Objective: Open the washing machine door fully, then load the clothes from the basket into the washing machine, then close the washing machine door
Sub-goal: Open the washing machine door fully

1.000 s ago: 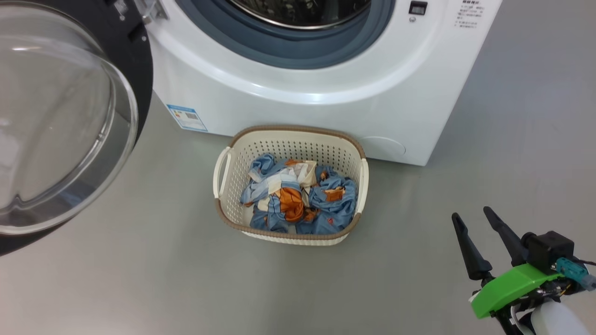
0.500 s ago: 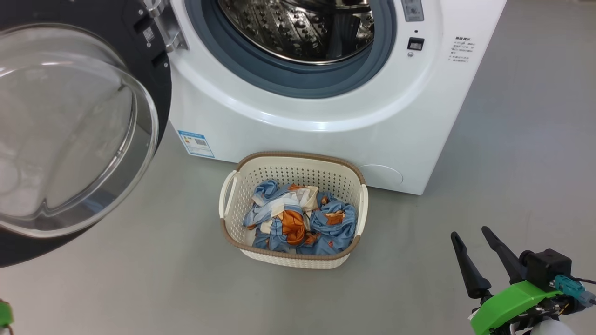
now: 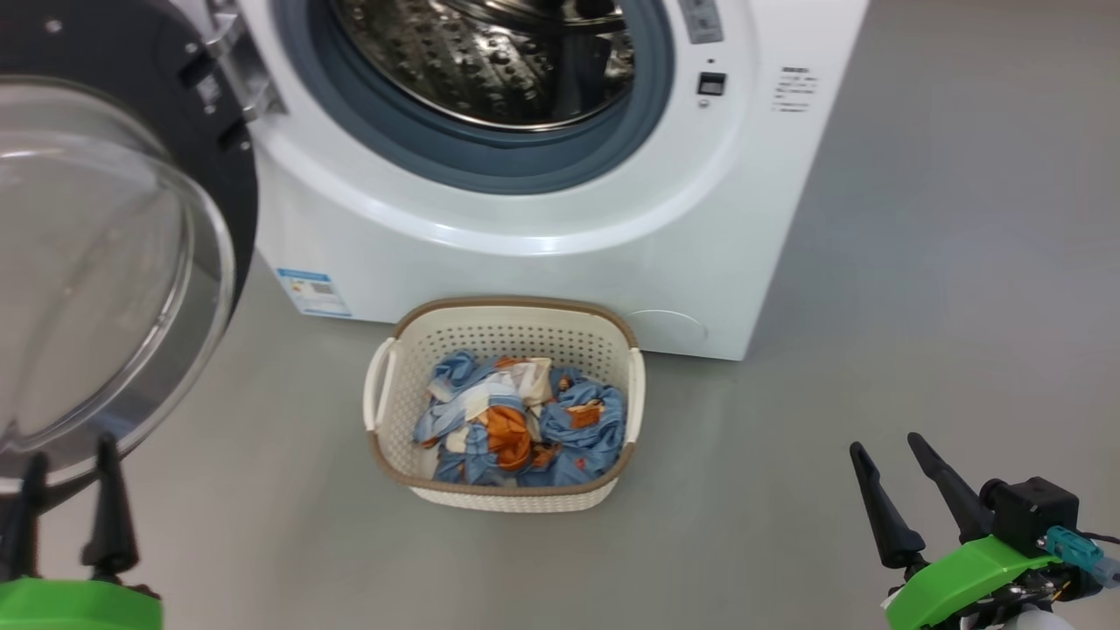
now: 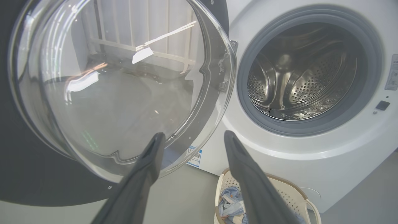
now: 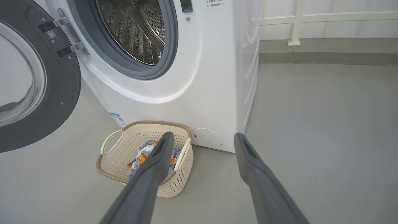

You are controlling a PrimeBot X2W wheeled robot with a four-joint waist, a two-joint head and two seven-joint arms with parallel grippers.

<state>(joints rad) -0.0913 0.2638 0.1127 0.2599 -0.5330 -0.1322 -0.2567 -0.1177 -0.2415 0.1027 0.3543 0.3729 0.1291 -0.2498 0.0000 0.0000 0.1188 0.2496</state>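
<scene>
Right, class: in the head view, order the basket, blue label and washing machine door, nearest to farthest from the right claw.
1. basket, on the floor, centre.
2. blue label, machine's lower-left front.
3. washing machine door, swung open, far left.

I could read no word or number outright. The washing machine [image 3: 542,262] carried 1 blue label sticker [image 3: 313,291] low on its front left, with a square code patch on it; its print was too small for me. Beside the small black square [image 3: 710,83] at the upper right stood a few lines of dark print [image 3: 794,87], seemingly Chinese characters, too fine to make out. A grey label [image 4: 392,72] sat above that, blurred. On the washing machine door [image 5: 67,93], by the hinge, a small whitish sticker [image 5: 51,34] bore a code square, also illegible.
</scene>
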